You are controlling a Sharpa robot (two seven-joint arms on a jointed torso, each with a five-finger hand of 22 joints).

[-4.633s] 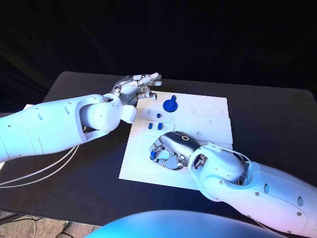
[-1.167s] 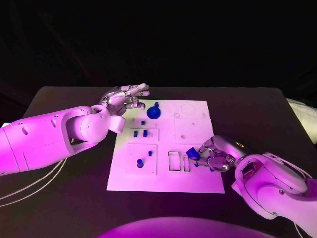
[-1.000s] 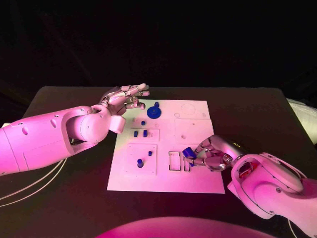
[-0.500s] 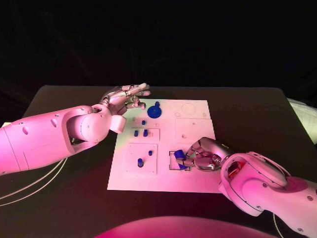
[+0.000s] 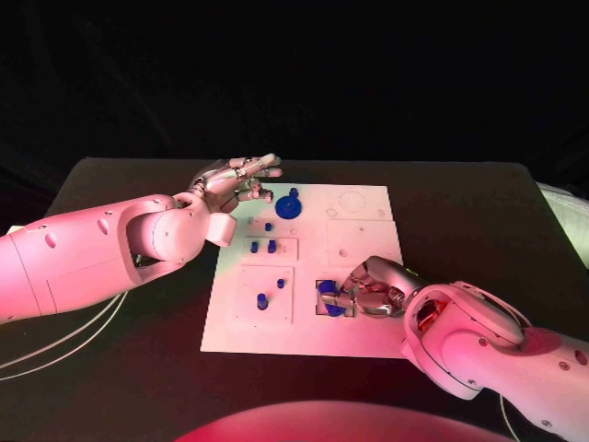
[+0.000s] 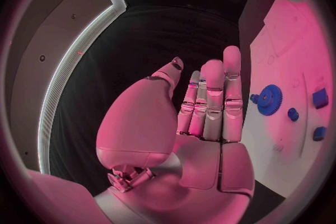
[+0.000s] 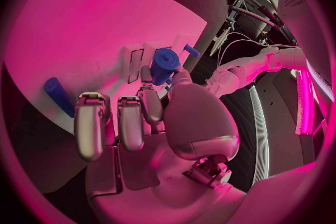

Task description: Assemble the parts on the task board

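Note:
The white task board (image 5: 361, 336) lies mid-table. My right hand (image 5: 372, 293) hovers over its near half and pinches a blue cylindrical part (image 5: 328, 296) between thumb and finger, just above the rectangular slots (image 5: 324, 287). In the right wrist view the same part (image 7: 164, 64) sits at the fingertips (image 7: 145, 75) beside the slots (image 7: 135, 57), and another blue peg (image 7: 57, 96) lies on the board. My left hand (image 5: 240, 176) floats open at the board's far left corner, fingers straight (image 6: 210, 101). A blue gear (image 5: 289, 204) and several small blue pieces (image 5: 261, 246) stand on the left half.
Two more blue pieces (image 5: 261, 300) sit in the near-left square. The left wrist view shows the gear (image 6: 266, 103) and small pieces (image 6: 320, 98) beside my left hand. Black table (image 5: 493, 212) surrounds the board; a cable (image 5: 56, 336) trails off the left edge.
My right hand has carried the blue part leftward from the board's right side to over the rectangular slots. The left hand has stayed where it was.

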